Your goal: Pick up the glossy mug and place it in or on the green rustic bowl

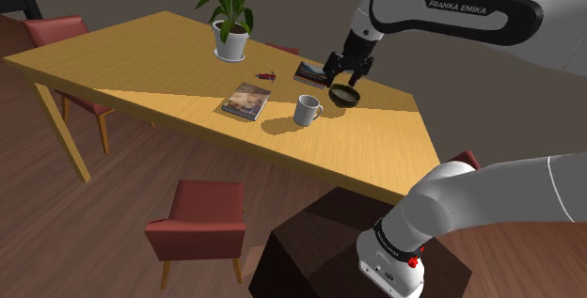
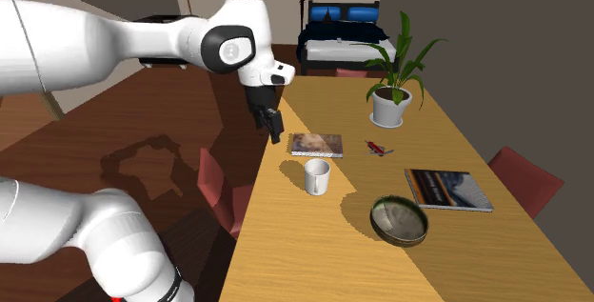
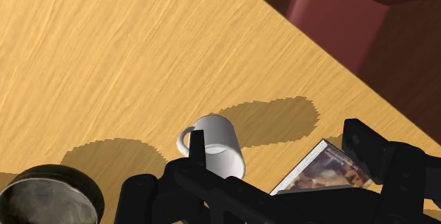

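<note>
I have the claw (image 1: 343,75) hanging above the desk (image 1: 141,70), its two black fingers standing apart with nothing between them. In the shoulder view it sits right of centre in the upper half of the frame, in front of the dark bowl (image 1: 345,96), which it partly covers.

The mug (image 1: 307,110) is white and upright on the desk near the middle of that frame. Its handle points toward the frame's right, and it stands just below and left of the bowl without touching it. In the second exterior view the mug (image 2: 317,177) is at the centre and the bowl (image 2: 399,220) lies lower right of it, showing a greyish inside. There the claw (image 2: 276,130) hangs upper left of the mug, clear of it, by the desk's left edge.

In the wrist view the mug (image 3: 219,147) shows close beside one finger (image 3: 196,152), with the bowl (image 3: 46,198) farther off on that same side.

A book (image 1: 246,101) lies flat left of the mug in the shoulder view, and a second book (image 1: 310,73) lies just left of the claw. A small red thing (image 1: 267,75) sits between the books. A potted plant (image 1: 231,40) stands in the upper middle. A dark red chair (image 1: 198,219) is at the lower left.
</note>
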